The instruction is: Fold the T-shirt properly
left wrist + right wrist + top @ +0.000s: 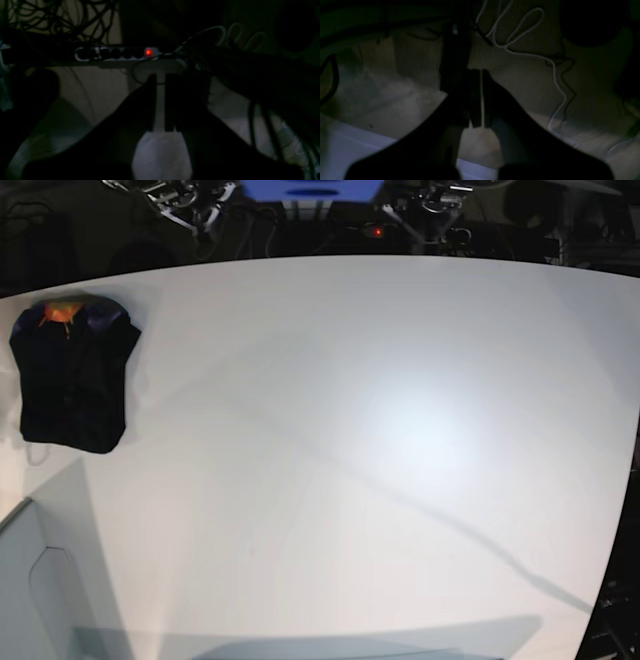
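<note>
Both wrist views very dark; left fingers (152,100) perhaps slightly apart; arms cut off at base view's top edge.

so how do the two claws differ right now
The left claw is slightly ajar, a pale gap between its fingers; the right claw is shut to a sliver. Beyond the left claw lies a power strip with a red light; beyond the right claw, a looped white cable. Both hold nothing.
</note>
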You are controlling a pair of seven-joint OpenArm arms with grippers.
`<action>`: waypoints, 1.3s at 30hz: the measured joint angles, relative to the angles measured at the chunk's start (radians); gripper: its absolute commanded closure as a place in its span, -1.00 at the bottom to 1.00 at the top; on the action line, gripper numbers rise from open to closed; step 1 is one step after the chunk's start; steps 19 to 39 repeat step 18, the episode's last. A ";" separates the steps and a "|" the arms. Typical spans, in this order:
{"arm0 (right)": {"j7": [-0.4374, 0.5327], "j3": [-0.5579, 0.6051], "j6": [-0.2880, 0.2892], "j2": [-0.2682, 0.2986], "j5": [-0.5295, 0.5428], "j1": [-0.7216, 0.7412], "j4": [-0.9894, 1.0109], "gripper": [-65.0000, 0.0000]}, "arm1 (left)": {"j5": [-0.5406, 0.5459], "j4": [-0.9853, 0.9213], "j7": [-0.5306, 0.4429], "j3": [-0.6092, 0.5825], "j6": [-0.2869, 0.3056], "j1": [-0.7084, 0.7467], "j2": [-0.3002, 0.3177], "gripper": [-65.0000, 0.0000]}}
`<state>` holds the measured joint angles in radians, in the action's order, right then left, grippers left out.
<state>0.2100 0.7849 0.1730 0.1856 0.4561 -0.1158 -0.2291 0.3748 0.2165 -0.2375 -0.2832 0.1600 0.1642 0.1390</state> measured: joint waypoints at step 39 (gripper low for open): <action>0.012 0.010 -0.003 -0.016 0.005 0.002 0.000 1.00 | -0.008 0.001 0.000 -0.006 -0.112 -0.045 -0.039 0.80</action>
